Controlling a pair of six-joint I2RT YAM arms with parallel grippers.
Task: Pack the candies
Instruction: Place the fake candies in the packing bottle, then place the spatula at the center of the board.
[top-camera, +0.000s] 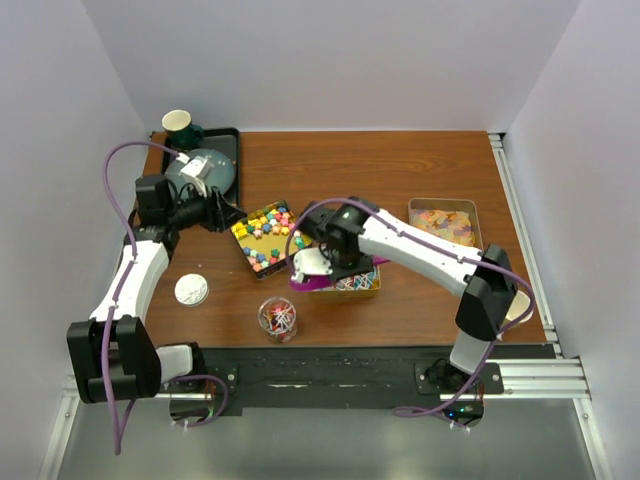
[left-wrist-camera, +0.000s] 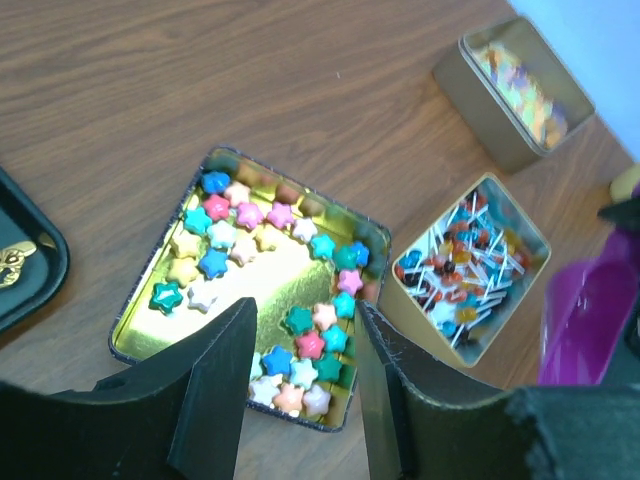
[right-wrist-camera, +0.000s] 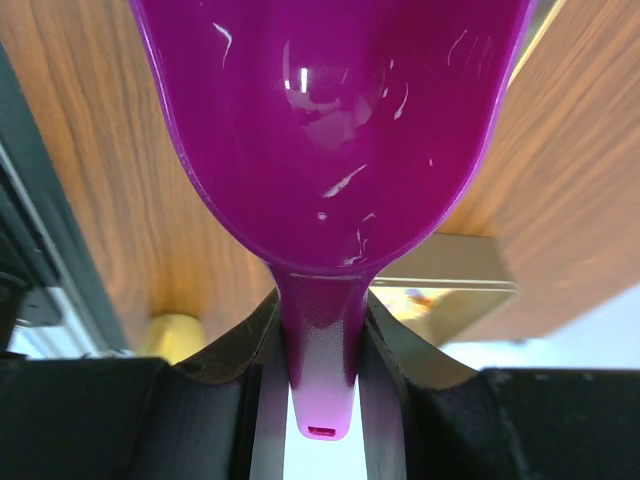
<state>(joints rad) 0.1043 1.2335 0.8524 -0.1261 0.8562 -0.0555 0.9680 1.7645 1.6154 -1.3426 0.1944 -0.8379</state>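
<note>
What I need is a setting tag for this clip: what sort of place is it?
Likely a robot lab cell: plain white walls box in a wooden table, a metal rail runs along its near edge, and candies sit in tins.

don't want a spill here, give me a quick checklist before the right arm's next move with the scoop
1. Grip: right gripper shut on the purple scoop handle: ok.
2. Scoop bowl empty before scooping: nothing in it: ok.
3. Jar open, lid lying apart on the table: ok.
4. Left gripper out of the way: open, holding nothing, above the star tin: ok.
5. Scoop's height above the wrapped candies in the middle tin: cannot tell; the arm hides it from above.
</note>
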